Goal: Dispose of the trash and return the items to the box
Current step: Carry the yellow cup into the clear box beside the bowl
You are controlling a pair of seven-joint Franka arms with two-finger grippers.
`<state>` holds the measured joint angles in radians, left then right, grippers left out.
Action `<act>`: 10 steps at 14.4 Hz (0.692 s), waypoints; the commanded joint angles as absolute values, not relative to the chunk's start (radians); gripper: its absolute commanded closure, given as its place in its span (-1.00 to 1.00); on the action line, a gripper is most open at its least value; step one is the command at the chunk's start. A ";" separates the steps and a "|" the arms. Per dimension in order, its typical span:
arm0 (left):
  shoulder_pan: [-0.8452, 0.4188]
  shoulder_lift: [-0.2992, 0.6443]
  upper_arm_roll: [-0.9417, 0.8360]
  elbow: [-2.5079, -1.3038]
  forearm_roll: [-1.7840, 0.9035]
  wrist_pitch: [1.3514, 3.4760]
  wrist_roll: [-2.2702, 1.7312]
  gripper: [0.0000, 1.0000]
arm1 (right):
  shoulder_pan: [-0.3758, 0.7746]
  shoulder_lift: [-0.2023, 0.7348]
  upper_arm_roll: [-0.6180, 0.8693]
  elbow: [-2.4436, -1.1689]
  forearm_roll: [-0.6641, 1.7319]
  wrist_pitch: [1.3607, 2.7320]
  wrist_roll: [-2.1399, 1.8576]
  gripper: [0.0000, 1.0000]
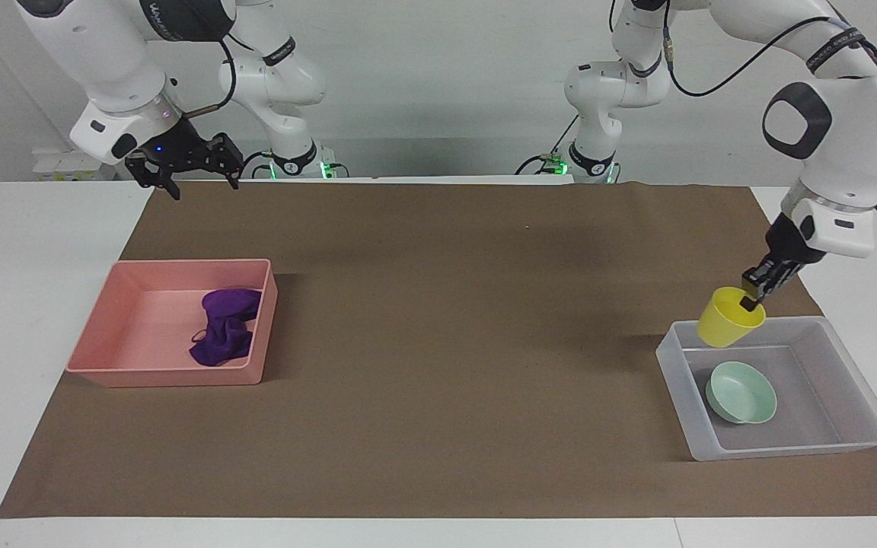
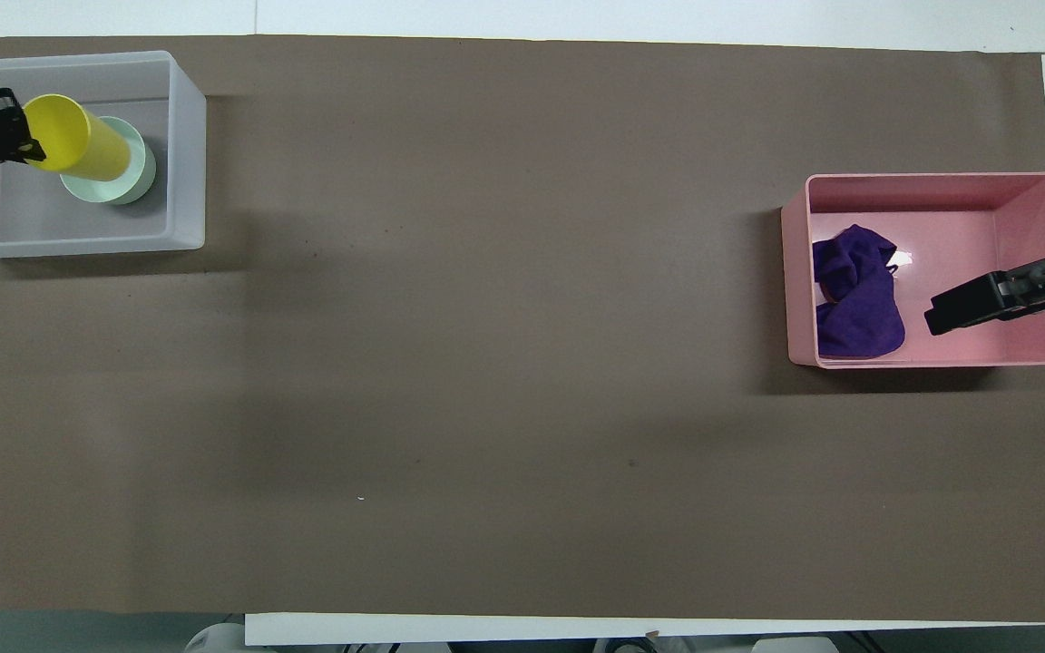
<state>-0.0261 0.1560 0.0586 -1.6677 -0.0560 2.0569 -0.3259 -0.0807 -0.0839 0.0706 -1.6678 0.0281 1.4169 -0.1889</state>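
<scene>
**Left claw carrying cup over box**

Left gripper [image 1: 751, 294] is clamped on the rim of the yellow cup [image 1: 726, 320], which hangs tilted in the air over the clear box [image 1: 861, 380]. Below the claw, the mint bowl [image 1: 741, 393] lies on the box floor. Right gripper [image 1: 193, 171] waits with fingers spread, raised above the table near the pink bin [image 1: 115, 304]; the purple trash [image 1: 224, 326] lies inside that bin.

I judge the step in hand to be lowering the cup. I would bring it down onto bare floor beside the bowl, upright, and let go only once it rests.

Count: one cup, one bowl, one box, one bin, one wad of trash.
</scene>
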 commanded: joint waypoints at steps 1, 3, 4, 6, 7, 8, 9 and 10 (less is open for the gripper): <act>0.014 0.256 0.051 -1.643 -0.011 2.172 -0.318 1.00 | -0.089 -0.100 0.078 -1.683 0.015 1.433 -0.206 -0.99; 0.047 0.308 0.049 -1.632 -0.011 2.241 -0.318 1.00 | -0.089 -0.100 0.078 -1.683 0.015 1.433 -0.206 -0.99; 0.058 0.330 0.049 -1.635 -0.011 2.273 -0.316 1.00 | -0.089 -0.100 0.078 -1.683 0.015 1.433 -0.206 -0.99; 0.055 0.374 0.049 -1.644 -0.014 2.318 -0.314 1.00 | -0.087 -0.100 0.078 -1.683 0.015 1.433 -0.206 -0.99; 0.054 0.389 0.049 -1.651 -0.015 2.328 -0.314 1.00 | -0.089 -0.100 0.078 -1.683 0.015 1.433 -0.206 -0.99; 0.054 0.394 0.049 -1.666 -0.014 2.335 -0.313 1.00 | -0.089 -0.100 0.078 -1.683 0.015 1.434 -0.206 -0.99; 0.055 0.405 0.049 -1.678 -0.015 2.350 -0.311 1.00 | -0.087 -0.100 0.078 -1.683 0.015 1.436 -0.206 -0.99; 0.055 0.413 0.049 -1.698 -0.015 2.368 -0.308 1.00 | -0.087 -0.100 0.078 -1.683 0.015 1.440 -0.207 -0.99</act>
